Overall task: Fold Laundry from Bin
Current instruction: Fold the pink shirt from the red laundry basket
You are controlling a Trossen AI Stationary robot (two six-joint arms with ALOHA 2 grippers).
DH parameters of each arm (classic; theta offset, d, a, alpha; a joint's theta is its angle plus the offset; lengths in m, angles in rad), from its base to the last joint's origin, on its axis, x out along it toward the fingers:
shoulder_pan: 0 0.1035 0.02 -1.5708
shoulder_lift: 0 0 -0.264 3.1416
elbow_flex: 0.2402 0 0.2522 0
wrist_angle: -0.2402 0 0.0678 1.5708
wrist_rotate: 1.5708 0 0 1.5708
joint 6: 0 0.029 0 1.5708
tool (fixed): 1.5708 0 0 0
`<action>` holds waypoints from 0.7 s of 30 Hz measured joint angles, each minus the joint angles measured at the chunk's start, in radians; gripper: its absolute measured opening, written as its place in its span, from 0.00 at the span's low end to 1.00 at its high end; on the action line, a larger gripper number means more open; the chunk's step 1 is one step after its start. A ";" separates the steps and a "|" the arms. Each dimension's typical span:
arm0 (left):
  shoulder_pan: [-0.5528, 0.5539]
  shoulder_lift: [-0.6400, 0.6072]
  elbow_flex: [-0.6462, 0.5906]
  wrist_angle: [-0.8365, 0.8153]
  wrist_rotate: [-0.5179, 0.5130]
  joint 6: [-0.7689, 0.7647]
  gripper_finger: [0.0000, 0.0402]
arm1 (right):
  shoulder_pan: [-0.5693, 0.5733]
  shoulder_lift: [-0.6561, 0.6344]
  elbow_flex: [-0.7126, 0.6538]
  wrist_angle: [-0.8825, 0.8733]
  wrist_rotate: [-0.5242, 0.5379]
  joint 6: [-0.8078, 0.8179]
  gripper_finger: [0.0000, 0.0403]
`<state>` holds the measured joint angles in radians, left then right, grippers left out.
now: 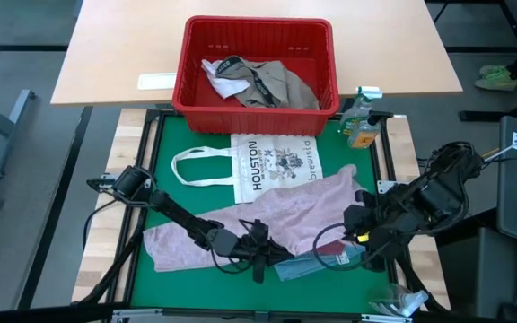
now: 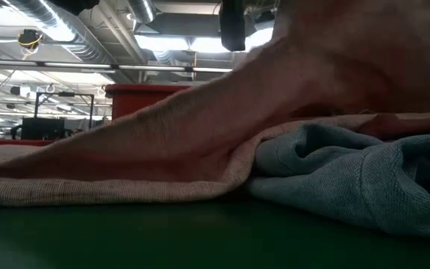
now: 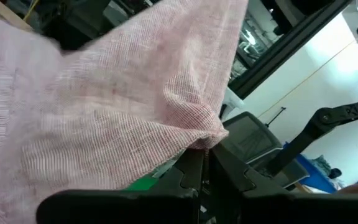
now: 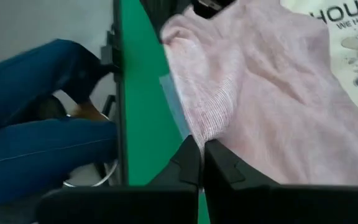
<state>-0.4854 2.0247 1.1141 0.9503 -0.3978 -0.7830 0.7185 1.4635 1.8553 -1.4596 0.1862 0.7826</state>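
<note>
both grippers clamp the hem of a pale pink garment [image 1: 267, 220] spread on the green mat [image 1: 164, 152]: the left gripper [image 3: 205, 163] at one corner, the right gripper [image 4: 201, 163] pinching the opposite edge. a clean fold likely needs both corners lifted level and kept taut. a blue piece [image 1: 317, 262] lies beneath. the red bin [image 1: 257, 65] holds more laundry. a white tote bag [image 1: 272, 166] reads "houston".

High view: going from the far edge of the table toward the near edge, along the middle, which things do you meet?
Red bin → white tote bag → pink garment → light blue garment.
</note>
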 joint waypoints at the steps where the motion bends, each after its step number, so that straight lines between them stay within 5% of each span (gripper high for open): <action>1: 0.000 0.000 0.000 0.000 0.001 0.000 0.03 | 0.000 0.000 0.007 0.003 -0.003 -0.002 0.01; 8: -0.003 0.001 -0.002 -0.017 0.001 0.000 0.03 | 0.000 0.002 -0.027 -0.037 -0.019 0.030 0.01; 15: -0.024 0.004 -0.004 -0.070 0.001 0.000 0.03 | 0.001 0.041 -0.138 -0.033 -0.155 0.056 0.01; 21: -0.026 0.006 -0.006 -0.100 -0.072 0.000 0.03 | -0.013 0.076 -0.169 -0.055 -0.066 0.050 0.01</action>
<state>-0.5117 2.0304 1.1078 0.8500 -0.4693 -0.7826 0.7057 1.5396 1.6863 -1.5147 0.1204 0.8326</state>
